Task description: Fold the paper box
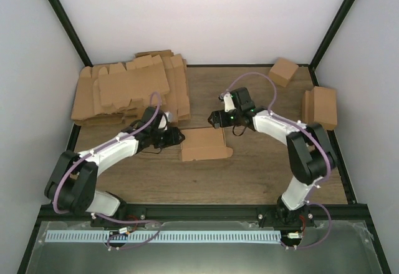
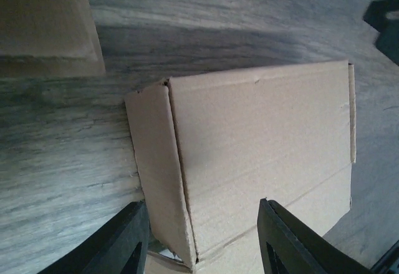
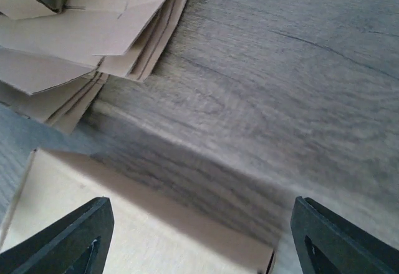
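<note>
The box (image 1: pixel 206 144) lies on the table (image 1: pixel 249 174) in the middle, between the two arms, as a shallow brown rectangle with its long side running left to right. A small tab sticks out at its near right corner. In the left wrist view, one end wall is folded up beside the broad top face, and a narrow strip runs along the opposite end.

The left gripper (image 1: pixel 177 138) is at the box's left end. Its jaws stand partway apart and straddle that end: one finger (image 2: pixel 118 243) is outside the folded wall, the other (image 2: pixel 299 243) over the top face. I cannot tell whether they pinch the cardboard or only bracket it.

The right gripper (image 1: pixel 216 120) is at the box's far right corner, jaws spread wide with nothing between them. Its wrist view shows the box's far edge and bare wood below.

A sprawling pile of flat blanks (image 1: pixel 124 90) fills the far left of the table. Its near right corner comes close to the left gripper, just behind it, and to the box's far left corner. A small box (image 1: pixel 283 71) sits at the far right, well apart. A stack of folded cardboard (image 1: pixel 321 107) stands by the right wall, beyond the right arm's elbow. Purple cables (image 1: pixel 249 77) loop along both arms.
</note>
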You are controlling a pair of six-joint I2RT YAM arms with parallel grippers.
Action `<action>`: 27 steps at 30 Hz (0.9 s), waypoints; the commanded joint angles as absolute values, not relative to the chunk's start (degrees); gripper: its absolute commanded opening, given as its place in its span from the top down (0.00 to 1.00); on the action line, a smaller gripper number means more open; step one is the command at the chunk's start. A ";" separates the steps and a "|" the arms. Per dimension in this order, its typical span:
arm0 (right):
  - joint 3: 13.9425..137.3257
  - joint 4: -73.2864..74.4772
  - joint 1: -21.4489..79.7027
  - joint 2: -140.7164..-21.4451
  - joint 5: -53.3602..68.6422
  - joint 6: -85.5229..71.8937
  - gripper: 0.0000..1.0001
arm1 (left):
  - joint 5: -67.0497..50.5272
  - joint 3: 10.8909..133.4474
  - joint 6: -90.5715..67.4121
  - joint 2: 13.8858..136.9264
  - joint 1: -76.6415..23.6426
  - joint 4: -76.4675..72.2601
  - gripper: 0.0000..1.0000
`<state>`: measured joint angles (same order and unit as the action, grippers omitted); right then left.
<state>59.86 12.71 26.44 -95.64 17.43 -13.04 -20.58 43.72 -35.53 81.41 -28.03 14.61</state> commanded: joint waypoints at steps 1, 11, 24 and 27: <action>66.84 13.84 25.41 -102.68 27.18 -8.06 0.19 | -19.74 45.92 -33.94 81.36 -27.60 13.27 0.49; 54.33 11.01 25.42 -98.37 39.49 -11.78 0.30 | -17.34 45.08 -31.72 76.00 -27.50 19.85 0.48; 48.88 7.25 25.40 -96.28 41.78 -16.17 0.50 | -19.50 44.84 -30.06 72.92 -27.50 24.38 0.49; 50.31 6.71 25.35 -98.58 42.23 -16.80 0.52 | -19.43 44.52 -30.18 71.68 -27.45 24.99 0.49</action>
